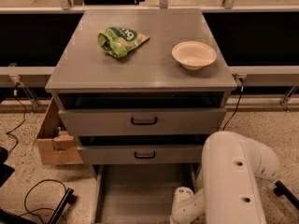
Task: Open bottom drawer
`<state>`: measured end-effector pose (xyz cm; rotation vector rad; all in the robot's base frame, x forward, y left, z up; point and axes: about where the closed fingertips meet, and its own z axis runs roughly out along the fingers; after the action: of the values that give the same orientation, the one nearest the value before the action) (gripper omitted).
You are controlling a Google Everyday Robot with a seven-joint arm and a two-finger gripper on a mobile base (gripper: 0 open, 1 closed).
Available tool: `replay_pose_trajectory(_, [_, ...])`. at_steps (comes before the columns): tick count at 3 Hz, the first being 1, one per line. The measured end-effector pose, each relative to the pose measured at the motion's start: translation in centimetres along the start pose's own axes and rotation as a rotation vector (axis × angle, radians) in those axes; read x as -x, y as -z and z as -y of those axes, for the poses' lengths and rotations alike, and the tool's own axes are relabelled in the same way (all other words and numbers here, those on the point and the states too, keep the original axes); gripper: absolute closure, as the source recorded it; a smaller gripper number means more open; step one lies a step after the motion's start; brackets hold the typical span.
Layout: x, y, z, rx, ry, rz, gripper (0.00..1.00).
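Note:
The bottom drawer (140,190) of the grey cabinet (140,78) stands pulled far out toward the camera. I see its bare grey floor and side walls. Its front panel and black handle lie below the frame edge. My white arm (233,181) comes in at the lower right, and its wrist (183,204) reaches down over the drawer's right side. The gripper itself is below the bottom edge, out of view. The top drawer front (144,121) and the middle drawer front (145,155) each stand slightly out.
A green snack bag (120,40) and a cream bowl (194,55) sit on the cabinet top. A cardboard box (53,139) stands on the floor at the left. Black cables (42,199) lie at the lower left.

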<state>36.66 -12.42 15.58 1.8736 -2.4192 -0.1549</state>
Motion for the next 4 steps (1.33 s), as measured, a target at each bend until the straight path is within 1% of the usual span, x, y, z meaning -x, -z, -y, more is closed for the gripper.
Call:
replay_pose_trajectory(1, [0.0, 0.0, 0.0, 0.0, 0.0, 0.0, 0.59])
replay_pose_trajectory(3, [0.0, 0.0, -0.01, 0.0, 0.0, 0.0, 0.12])
replay_pose_trajectory(4, [-0.03, -0.09, -0.11, 0.002, 0.0, -0.001, 0.0])
